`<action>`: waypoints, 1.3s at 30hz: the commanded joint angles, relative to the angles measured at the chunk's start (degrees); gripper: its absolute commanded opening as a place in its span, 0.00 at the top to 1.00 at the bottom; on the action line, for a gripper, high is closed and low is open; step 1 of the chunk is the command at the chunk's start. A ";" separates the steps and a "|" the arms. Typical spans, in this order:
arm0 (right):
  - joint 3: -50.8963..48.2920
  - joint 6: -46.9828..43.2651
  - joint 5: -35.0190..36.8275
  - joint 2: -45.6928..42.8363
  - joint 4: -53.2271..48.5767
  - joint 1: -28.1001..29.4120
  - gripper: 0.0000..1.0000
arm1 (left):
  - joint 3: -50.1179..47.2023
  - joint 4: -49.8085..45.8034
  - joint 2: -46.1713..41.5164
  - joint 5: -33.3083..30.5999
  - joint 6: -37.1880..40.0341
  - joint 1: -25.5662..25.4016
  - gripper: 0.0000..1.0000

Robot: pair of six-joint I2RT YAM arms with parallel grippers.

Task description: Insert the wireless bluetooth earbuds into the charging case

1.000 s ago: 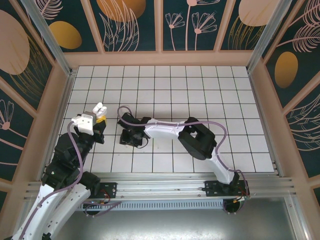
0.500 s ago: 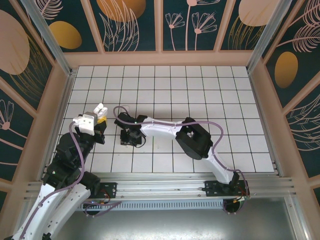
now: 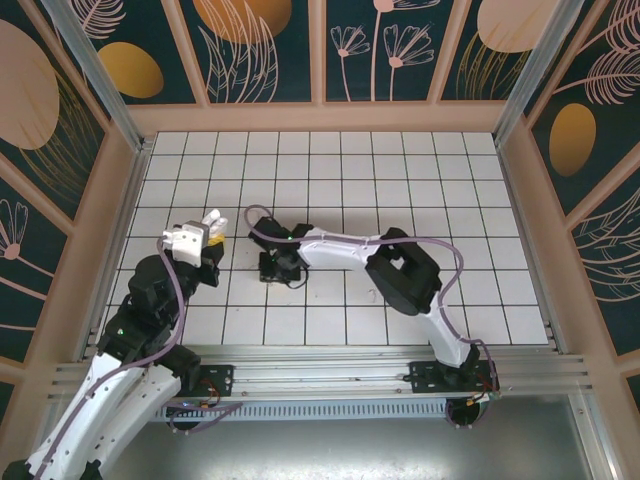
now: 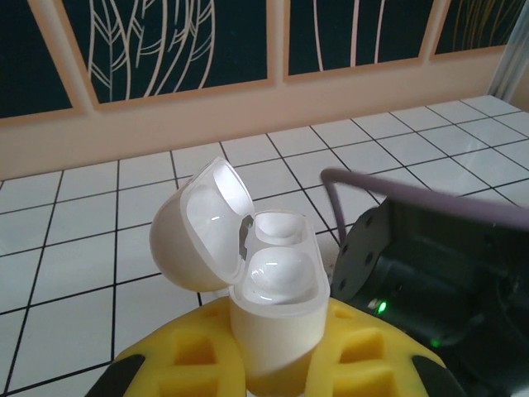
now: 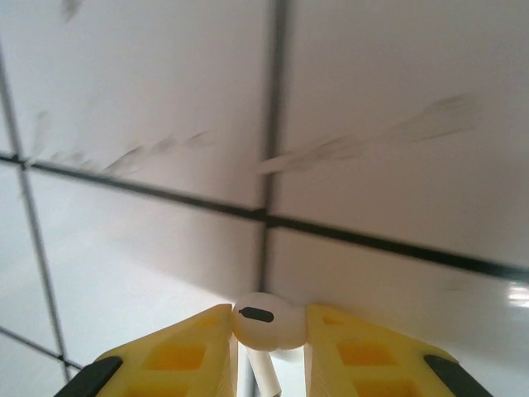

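Between the yellow fingers (image 5: 182, 356) of the right claw (image 5: 269, 324) sits a small white earbud (image 5: 263, 318). The claw is closed down to the width of the bud's round head, pinching it from both sides. A dark slot on the head faces outward and the short stem points back between the fingers. Just past the tip is the white tiled table (image 5: 372, 99), close under the bud; I can't tell whether the bud touches it.

To the left, the left claw (image 4: 277, 368) is clamped on the lower body of a white charging case (image 4: 273, 318), which it holds upright. The lid (image 4: 198, 231) is swung open and leans away to the left. Two glossy rounded hollows show in the top of the case, and I can't tell whether anything is seated in them.

From above, the claw with the bud hangs low over the tiles, pointing down, just to the right of the raised case and near it, but not touching. The black wrist (image 4: 430, 265) of the right arm, with a green light glowing, shows close beside the case on its right, and a purple cable (image 4: 397, 192) arches over it.
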 commanded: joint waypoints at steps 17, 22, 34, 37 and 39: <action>-20.04 -6.62 6.49 -11.85 -2.30 -13.61 0.71 | -4.14 22.01 18.52 23.98 -6.16 0.26 1.00; -19.52 -6.65 6.68 -13.37 -4.15 -14.11 0.60 | -4.48 25.38 21.49 24.55 -6.04 0.18 1.00; -16.83 -20.60 0.01 -18.91 -7.42 -16.40 0.58 | -7.15 27.45 22.77 23.33 -6.48 0.18 1.00; -15.67 -22.93 -0.04 -17.36 -8.62 -16.95 0.58 | -7.14 27.67 23.24 23.12 -7.21 0.18 1.00; -15.82 -25.37 -2.16 -16.74 -7.20 -16.93 0.58 | -7.11 27.63 23.43 23.05 -7.52 0.18 1.00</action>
